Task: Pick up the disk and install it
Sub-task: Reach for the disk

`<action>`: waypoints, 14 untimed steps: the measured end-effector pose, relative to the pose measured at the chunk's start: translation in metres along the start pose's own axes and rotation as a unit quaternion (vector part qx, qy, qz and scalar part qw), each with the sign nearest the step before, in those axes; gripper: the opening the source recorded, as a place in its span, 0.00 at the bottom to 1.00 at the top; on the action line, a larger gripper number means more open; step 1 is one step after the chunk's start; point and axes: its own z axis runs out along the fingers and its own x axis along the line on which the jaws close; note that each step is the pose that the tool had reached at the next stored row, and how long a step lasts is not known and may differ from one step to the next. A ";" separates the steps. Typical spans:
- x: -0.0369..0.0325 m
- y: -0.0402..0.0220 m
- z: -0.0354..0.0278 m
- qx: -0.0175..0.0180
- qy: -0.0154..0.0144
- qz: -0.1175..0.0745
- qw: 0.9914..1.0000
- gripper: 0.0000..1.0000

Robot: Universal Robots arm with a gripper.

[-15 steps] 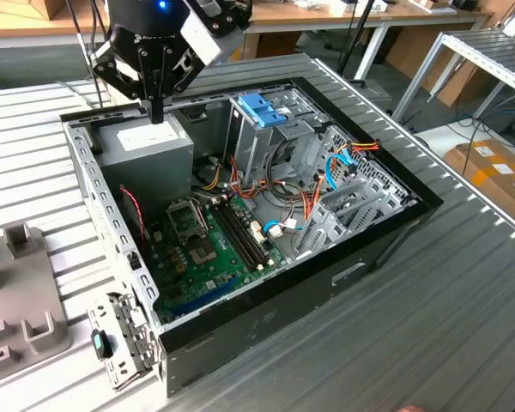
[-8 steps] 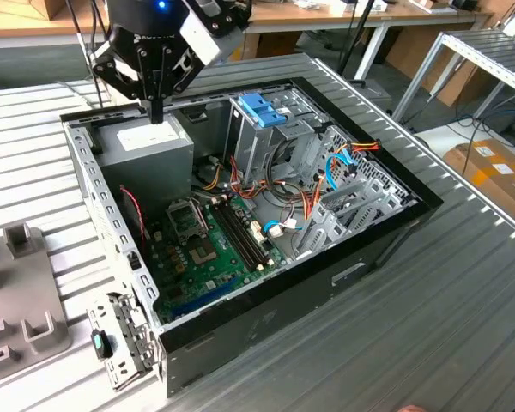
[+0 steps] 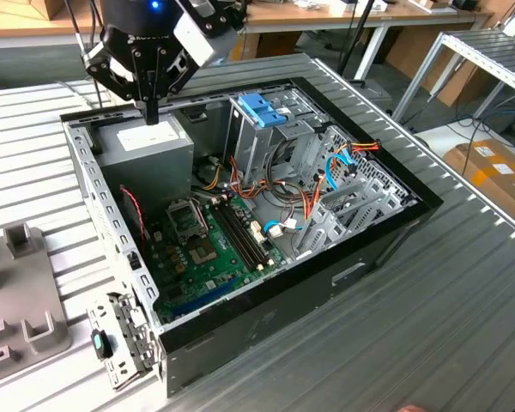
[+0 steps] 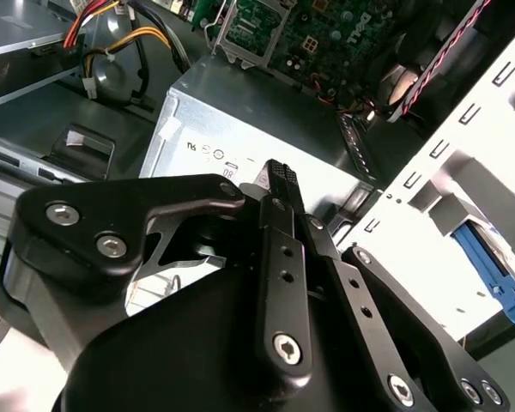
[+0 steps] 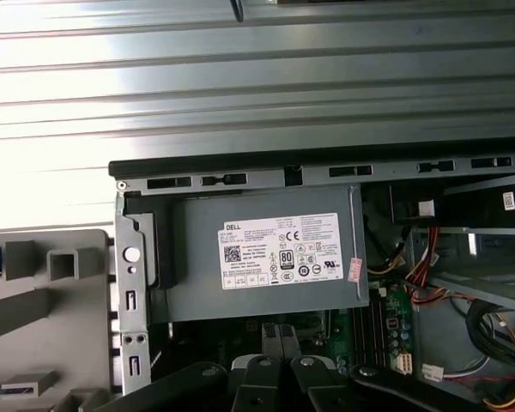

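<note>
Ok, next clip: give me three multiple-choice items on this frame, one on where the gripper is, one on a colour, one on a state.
1. The gripper hangs over: A the green motherboard; B the grey power supply box; C the table beside the case.
2. The plastic bracket topping the tall metal cage is: A blue; B red; C yellow.
3. The gripper is: A wide open; B shut on a screw; C shut, holding nothing.

Key: 1 B, the exterior view puts its tips right above the labelled box. 2 A, it stands out bright blue in the exterior view. 3 C, the fingers meet with nothing between them in the second wrist view.
</note>
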 end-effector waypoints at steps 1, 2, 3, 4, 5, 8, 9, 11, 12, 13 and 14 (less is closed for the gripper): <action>0.0009 -0.0001 0.0000 0.000 0.000 0.000 1.000 0.11; 0.0014 -0.0001 0.0000 0.000 0.000 0.000 1.000 0.11; 0.0018 -0.0002 0.0000 0.000 0.000 0.000 1.000 0.11; 0.0029 -0.0002 0.0000 0.001 0.000 0.000 1.000 0.11; 0.0039 -0.0003 -0.0001 0.001 0.000 0.000 1.000 0.11; 0.0061 -0.0005 -0.0001 0.001 0.000 0.000 1.000 0.11; 0.0064 -0.0005 -0.0001 0.001 0.000 0.000 1.000 0.11; 0.0064 -0.0005 -0.0001 0.001 0.000 0.000 1.000 0.11; 0.0065 -0.0005 -0.0001 0.001 0.000 0.000 1.000 0.11; 0.0065 -0.0005 -0.0001 0.002 0.000 0.000 1.000 0.11; 0.0065 -0.0005 -0.0001 0.001 0.000 0.000 1.000 0.11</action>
